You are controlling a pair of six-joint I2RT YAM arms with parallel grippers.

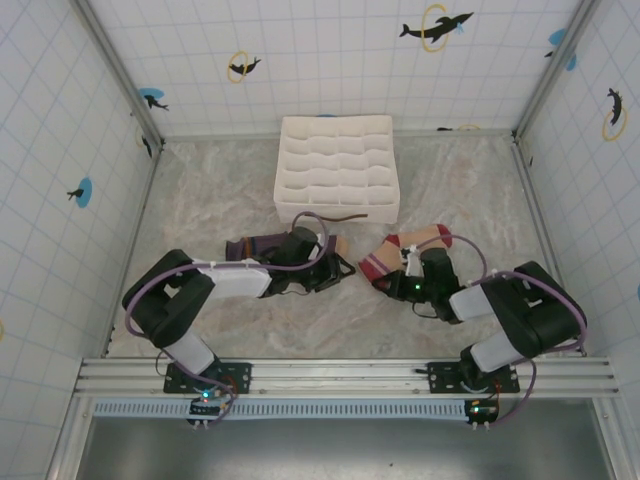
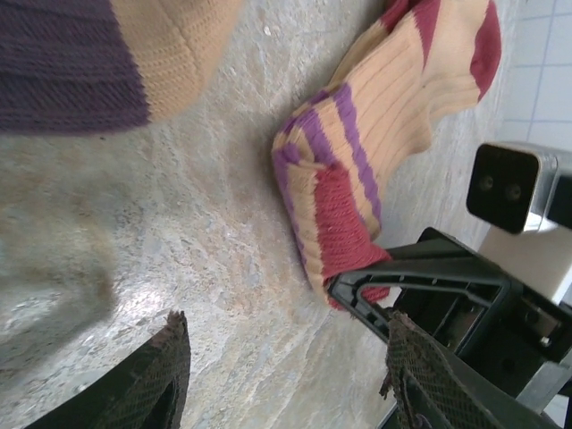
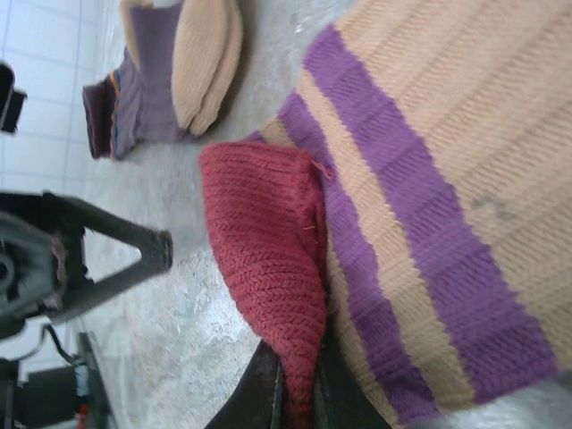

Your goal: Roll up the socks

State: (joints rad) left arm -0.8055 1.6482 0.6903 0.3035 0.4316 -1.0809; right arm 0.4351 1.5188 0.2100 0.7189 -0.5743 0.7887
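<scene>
Right claw [image 3: 299,398]: it was clamped together on the red cuff [image 3: 268,268] of the beige sock [image 3: 429,179], pinching only the edge.
Left claw [image 2: 286,384]: its fingers stood apart, with nothing between them but bare table [image 2: 179,250].
Beige sock: it lay flat right of centre, with the cuff end nearest the robot and caught in the right claw. The foot ran away to the right.
Purple sock [image 1: 258,245]: it lay stretched out left of centre. In the left wrist view it sat ahead of the open fingers and off to one side, apart from them.
Slip risk: the pinch looked thin, so a pull or turn could free the cuff and the roll would probably start loose.
Layer risk: I could not tell whether both layers of the cuff were caught. One layer alone would likely twist rather than roll.
Collision risk: the claws were near each other, and the left one pointed toward the beige cuff. Closing in there could knock the right claw or drag the sock.
</scene>
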